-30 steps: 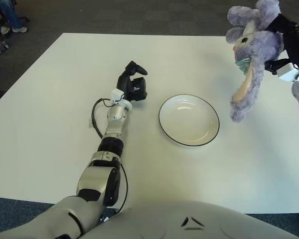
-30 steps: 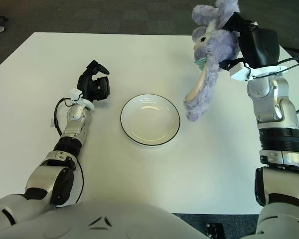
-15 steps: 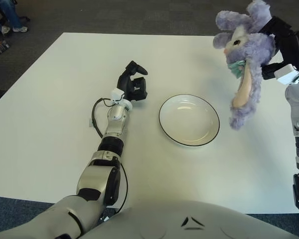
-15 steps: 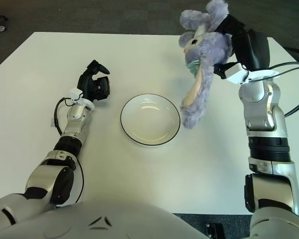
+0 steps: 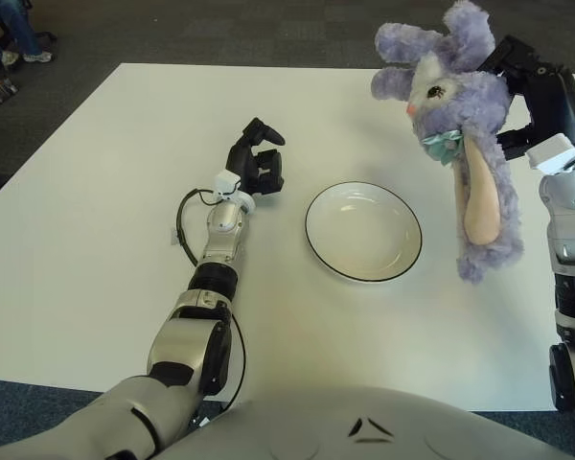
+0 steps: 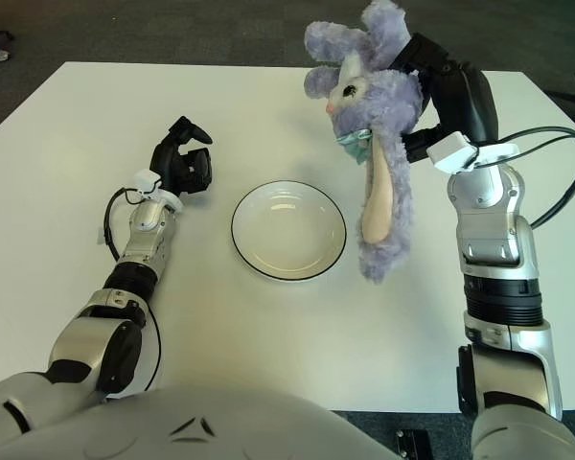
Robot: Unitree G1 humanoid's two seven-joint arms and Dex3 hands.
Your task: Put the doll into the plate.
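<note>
Carry phase | your right hand (image 6: 441, 86) grips the doll (image 6: 369, 105) from behind its head, so the long ears dangle free, held clear of the table (image 6: 67, 125) | doll hangs just right of the plate (image 6: 288, 230), not yet over it | left hand (image 6: 182, 163) idle left of plate, fingers curled, holding nothing

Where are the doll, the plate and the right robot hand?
doll (image 6: 369, 91): right eye view, on its face.
plate (image 6: 288, 274): right eye view, on the near rim.
right robot hand (image 6: 439, 81): right eye view, on the black hand gripping the doll's head.
</note>
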